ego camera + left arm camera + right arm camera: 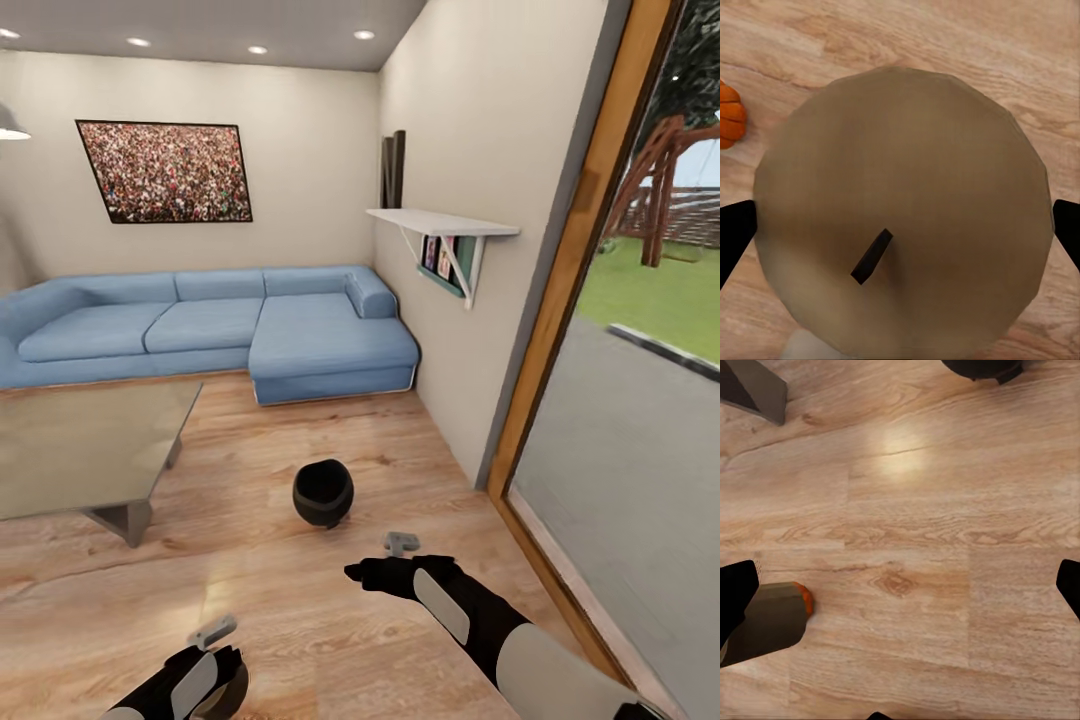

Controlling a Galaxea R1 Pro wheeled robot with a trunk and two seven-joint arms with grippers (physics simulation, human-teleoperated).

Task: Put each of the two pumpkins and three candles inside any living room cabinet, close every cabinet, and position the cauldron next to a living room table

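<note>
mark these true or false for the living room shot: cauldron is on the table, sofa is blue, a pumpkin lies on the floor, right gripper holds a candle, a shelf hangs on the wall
1. The cauldron is on the table. False: it stands on the floor, apart from the table.
2. The sofa is blue. True.
3. A pumpkin lies on the floor. True, seen in the left wrist view.
4. The right gripper holds a candle. False: its fingers are spread, with nothing between them.
5. A shelf hangs on the wall. True.

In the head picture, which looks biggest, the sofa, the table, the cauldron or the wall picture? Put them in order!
1. Sofa
2. Table, though it sits nearer the camera and is cut off at the edge
3. Wall picture
4. Cauldron
</note>
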